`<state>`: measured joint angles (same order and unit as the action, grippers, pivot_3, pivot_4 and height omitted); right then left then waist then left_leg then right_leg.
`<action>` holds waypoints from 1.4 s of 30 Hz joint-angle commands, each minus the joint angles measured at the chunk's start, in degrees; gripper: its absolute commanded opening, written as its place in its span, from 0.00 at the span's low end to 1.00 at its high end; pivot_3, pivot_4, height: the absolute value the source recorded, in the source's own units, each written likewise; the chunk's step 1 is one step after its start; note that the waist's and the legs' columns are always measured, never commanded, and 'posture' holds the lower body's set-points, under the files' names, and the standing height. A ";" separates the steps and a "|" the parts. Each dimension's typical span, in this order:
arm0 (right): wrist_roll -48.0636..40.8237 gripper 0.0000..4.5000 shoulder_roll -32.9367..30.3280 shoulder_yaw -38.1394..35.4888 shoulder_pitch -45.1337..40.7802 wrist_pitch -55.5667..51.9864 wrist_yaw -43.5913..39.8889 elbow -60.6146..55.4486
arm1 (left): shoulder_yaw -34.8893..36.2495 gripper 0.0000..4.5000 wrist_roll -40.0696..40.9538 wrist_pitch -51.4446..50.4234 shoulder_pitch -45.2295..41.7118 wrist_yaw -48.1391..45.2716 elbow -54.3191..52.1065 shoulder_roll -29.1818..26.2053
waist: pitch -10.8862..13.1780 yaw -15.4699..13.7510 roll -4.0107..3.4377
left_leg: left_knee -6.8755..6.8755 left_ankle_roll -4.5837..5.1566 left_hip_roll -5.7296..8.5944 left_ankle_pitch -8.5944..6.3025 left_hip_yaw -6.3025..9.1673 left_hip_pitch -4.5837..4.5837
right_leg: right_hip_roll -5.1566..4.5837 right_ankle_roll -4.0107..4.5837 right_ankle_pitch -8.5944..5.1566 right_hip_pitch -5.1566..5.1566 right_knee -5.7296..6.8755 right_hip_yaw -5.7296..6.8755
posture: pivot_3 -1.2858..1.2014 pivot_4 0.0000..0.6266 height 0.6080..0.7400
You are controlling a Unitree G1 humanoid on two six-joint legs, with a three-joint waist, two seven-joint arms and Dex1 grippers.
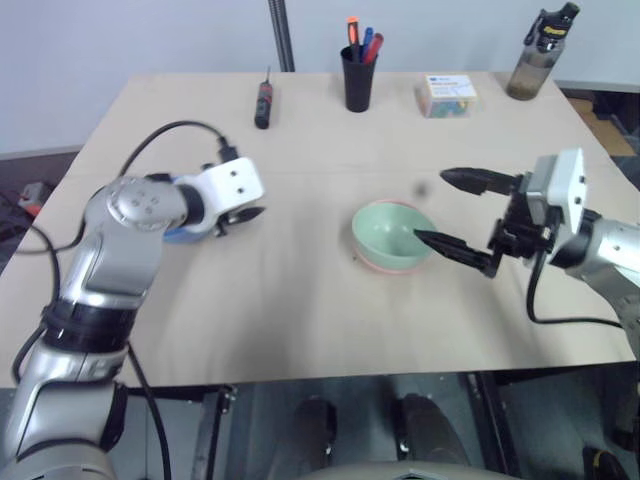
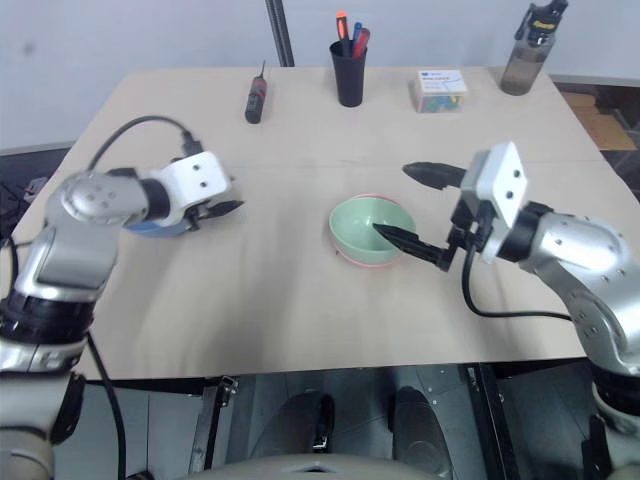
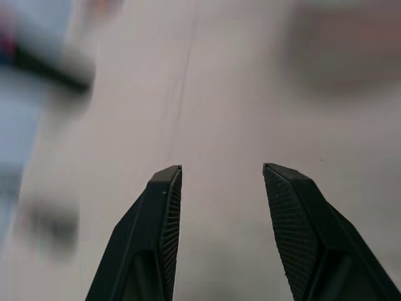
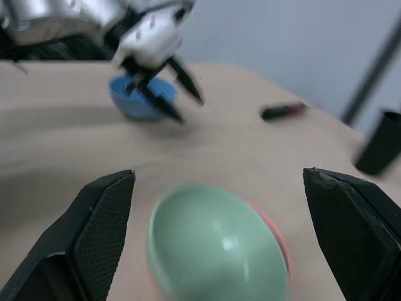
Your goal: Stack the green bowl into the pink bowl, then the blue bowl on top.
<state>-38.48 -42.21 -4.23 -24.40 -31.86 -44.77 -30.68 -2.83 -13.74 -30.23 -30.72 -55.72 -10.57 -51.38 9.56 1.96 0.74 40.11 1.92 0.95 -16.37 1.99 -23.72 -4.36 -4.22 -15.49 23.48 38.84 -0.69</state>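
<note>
Green bowl [image 1: 392,233] already nested in the pink bowl [image 2: 352,257] at mid-desk [image 1: 300,320]. Blue bowl [image 4: 141,97] well left of it, beside the empty, parted left gripper [image 4: 172,88]. Right gripper [image 1: 452,213] spread wide, empty. Probably next: grasp blue's rim.

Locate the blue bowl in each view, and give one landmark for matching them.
Left eye view: blue bowl, mid-left, mostly hidden under the left gripper.
Right eye view: mid-left, same spot.
Left wrist view: cannot tell; blurred.
Right wrist view: upper left.
Landmark: green bowl.
</note>
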 commanded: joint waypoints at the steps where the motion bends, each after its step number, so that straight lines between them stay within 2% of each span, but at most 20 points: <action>1: 2.46 1.00 1.57 3.42 -4.79 4.18 -4.49 4.31 | 4.18 0.48 -4.67 -8.74 4.69 4.26 -9.66 -3.03 | 0.01 -1.24 0.02 | 0.01 -0.01 0.00 0.00 0.00 0.00 | -0.02 0.00 0.00 0.00 0.00 0.01 | 0.52 0.24 1.00; 6: 4.19 1.00 4.31 6.41 -9.02 6.10 -7.78 8.63 | 5.17 0.48 -5.44 -17.28 7.65 5.85 -14.98 -4.02 | 0.00 -1.83 0.03 | 0.01 -0.02 0.11 0.01 -0.01 -0.01 | -0.12 0.00 0.00 -0.02 -0.01 -0.01 | 0.52 0.24 1.00; 10: 5.00 1.00 5.14 6.76 -9.54 6.45 -8.94 9.49 | 4.17 0.48 -5.23 -19.62 8.16 6.61 -15.85 -4.97 | 0.00 -1.56 0.02 | -0.01 -0.04 0.08 0.01 -0.01 -0.02 | -0.09 0.00 0.00 0.05 0.01 -0.01 | 0.52 0.24 1.00; 23: 5.51 1.00 4.95 5.49 -8.02 5.87 -8.90 8.67 | -1.54 0.48 -8.00 -21.07 10.73 9.43 -12.74 -10.03 | 0.01 -1.19 0.02 | -0.02 -0.02 0.08 0.00 -0.07 -0.01 | -0.10 0.00 0.00 0.09 0.03 -0.08 | 0.52 0.24 1.00; 29: 5.81 1.00 5.12 5.52 -7.89 5.87 -8.34 8.40 | -5.05 0.48 -9.18 -18.01 9.20 12.93 -7.56 -7.97 | 0.01 -1.29 0.02 | -0.03 0.04 0.08 -0.04 -0.07 -0.01 | -0.10 0.00 0.00 0.09 0.04 -0.07 | 0.52 0.24 1.00; 32: 6.15 1.00 4.96 5.41 -7.70 5.96 -8.15 8.28 | -6.44 0.27 -8.97 -15.82 8.67 13.10 -5.84 -6.93 | 0.01 -1.31 0.02 | -0.03 0.01 0.10 -0.02 -0.07 -0.02 | -0.12 0.00 0.00 0.09 0.04 -0.07 | 0.52 0.24 1.00; 34: 6.15 1.00 4.78 5.12 -7.49 5.80 -7.98 8.02 | -7.09 0.08 -9.60 -14.51 7.87 13.98 -4.67 -6.34 | 0.01 -1.30 0.02 | -0.03 -0.02 0.10 0.00 -0.08 -0.02 | -0.12 0.00 0.00 0.10 0.03 -0.08 | 0.52 0.24 1.00; 35: 6.19 1.00 4.65 4.95 -7.39 5.74 -7.88 7.90 | -7.23 0.04 -9.68 -14.01 7.27 14.23 -4.21 -6.00 | 0.01 -1.30 0.02 | -0.03 -0.02 0.10 0.00 -0.07 -0.03 | -0.12 0.00 0.00 0.11 0.04 -0.08 | 0.52 0.24 1.00; 38: 6.10 1.00 4.25 4.44 -6.81 5.52 -7.62 7.47 | -7.27 0.01 -9.25 -12.76 5.96 13.76 -3.86 -5.73 | 0.01 -1.30 0.02 | -0.03 -0.01 0.09 -0.01 -0.07 -0.03 | -0.11 0.01 0.00 0.11 0.04 -0.07 | 0.52 0.24 1.00; 42: 6.35 1.00 3.78 3.14 -5.07 5.43 -6.55 6.34 | -4.20 0.01 -2.34 -11.22 0.40 10.19 -8.03 -2.19 | 0.02 -1.74 0.06 | -0.03 -0.01 0.11 -0.01 -0.06 -0.04 | -0.15 0.00 0.00 0.10 0.04 -0.07 | 0.52 0.24 1.00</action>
<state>-31.90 -37.92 1.24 -29.59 -26.86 -51.96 -21.83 -10.38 -18.65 -42.86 -27.18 -44.08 -14.66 -53.90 9.58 0.22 0.80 40.09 1.90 1.06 -16.37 1.99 -23.81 -4.53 -4.22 -15.48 23.59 38.86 -0.68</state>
